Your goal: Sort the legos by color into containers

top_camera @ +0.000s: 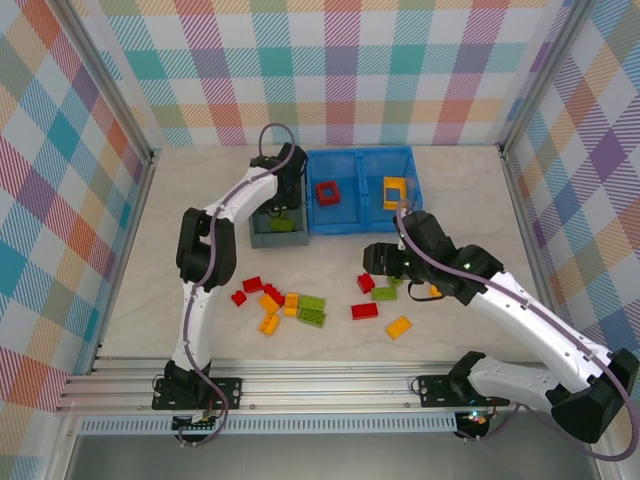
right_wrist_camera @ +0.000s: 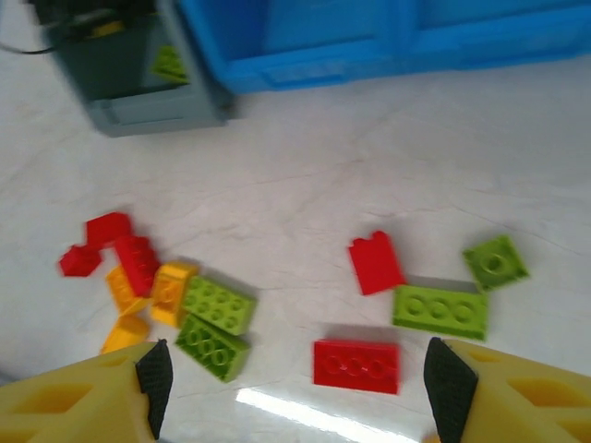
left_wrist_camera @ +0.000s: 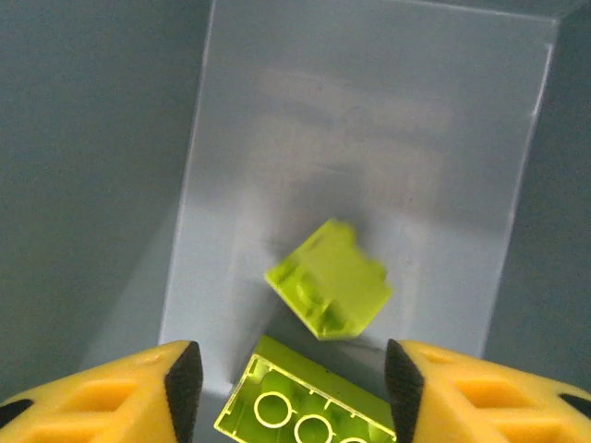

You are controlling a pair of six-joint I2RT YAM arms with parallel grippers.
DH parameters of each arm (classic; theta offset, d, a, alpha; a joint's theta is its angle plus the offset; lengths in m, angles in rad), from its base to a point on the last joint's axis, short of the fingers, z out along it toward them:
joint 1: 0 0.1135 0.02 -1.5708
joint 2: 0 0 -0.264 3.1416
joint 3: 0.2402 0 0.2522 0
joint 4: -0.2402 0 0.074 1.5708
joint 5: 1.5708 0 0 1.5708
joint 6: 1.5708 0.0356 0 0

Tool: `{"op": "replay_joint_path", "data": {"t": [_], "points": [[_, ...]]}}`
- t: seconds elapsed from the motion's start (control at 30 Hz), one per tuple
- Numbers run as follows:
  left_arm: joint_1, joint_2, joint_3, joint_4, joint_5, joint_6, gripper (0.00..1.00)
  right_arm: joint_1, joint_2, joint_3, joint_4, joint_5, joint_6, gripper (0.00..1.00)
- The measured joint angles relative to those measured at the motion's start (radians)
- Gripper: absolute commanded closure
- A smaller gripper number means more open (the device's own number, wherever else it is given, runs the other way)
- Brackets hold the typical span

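Grey bin (left_wrist_camera: 369, 120), two lime bricks
Tilted brick (left_wrist_camera: 328, 281) at centre; second brick (left_wrist_camera: 309, 411) at bottom edge, between the parted gripper (left_wrist_camera: 294, 380).

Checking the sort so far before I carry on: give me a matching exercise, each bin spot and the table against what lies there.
Places:
1. grey bin
2. left blue compartment
3. right blue compartment
4. table

Contents:
a. red frame
b. loose bricks in red, green and orange-yellow
c. green bricks
d. orange-yellow brick

Pairs: 1-c, 2-a, 3-d, 4-b
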Motion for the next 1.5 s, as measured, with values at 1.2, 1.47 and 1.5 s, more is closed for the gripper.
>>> {"op": "replay_joint_path", "data": {"t": [1.2,1.47,1.5], "points": [[-0.710,-0.905,-0.791,0.564,0.208,-0.094,0.29,-0.673,0.454,-0.235,0.116,-0.131,0.018,0.64],[-0.713,-0.981,-0.775,0.485,0.010,-0.120,0.29,-0.459,0.280,-0.114,0.088,-0.113,-0.027,0.63],[-0.713,-0.984,-0.761,0.465,-0.021,-0.123,0.29,-0.424,0.282,-0.054,0.093,-0.131,-0.038,0.64]]}}
